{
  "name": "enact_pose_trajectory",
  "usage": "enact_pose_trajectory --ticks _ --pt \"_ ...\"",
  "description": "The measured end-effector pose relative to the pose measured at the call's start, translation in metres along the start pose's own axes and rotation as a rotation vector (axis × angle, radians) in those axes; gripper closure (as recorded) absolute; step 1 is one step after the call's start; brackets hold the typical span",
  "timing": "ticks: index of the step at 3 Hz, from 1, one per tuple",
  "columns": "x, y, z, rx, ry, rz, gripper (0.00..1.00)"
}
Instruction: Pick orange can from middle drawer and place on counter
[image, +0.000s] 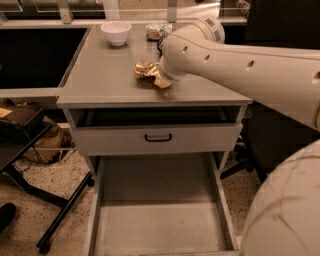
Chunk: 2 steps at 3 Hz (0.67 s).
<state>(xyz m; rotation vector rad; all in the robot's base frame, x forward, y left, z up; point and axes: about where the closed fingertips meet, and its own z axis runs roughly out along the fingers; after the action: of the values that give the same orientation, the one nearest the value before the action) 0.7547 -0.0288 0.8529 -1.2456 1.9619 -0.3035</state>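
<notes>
the orange can (145, 71) is at the bench (100, 75) top, near its middle, at the tip of the gripper (158, 79), which comes from the right and, as far as we can see, is letting go of it. the middle drawer (160, 225) stands out below.

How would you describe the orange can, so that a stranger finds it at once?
Find the broad grey counter. Near its middle, at the tip of the white arm's gripper, is the orange can. It is crumpled and shiny gold, unlike the smooth white bowl and the packet at the back edge.
</notes>
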Motion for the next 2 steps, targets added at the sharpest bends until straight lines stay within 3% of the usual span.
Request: enact_pose_trajectory --ticks 2 --pt "0.0000 0.0000 0.0000 0.000 0.000 0.000 0.39"
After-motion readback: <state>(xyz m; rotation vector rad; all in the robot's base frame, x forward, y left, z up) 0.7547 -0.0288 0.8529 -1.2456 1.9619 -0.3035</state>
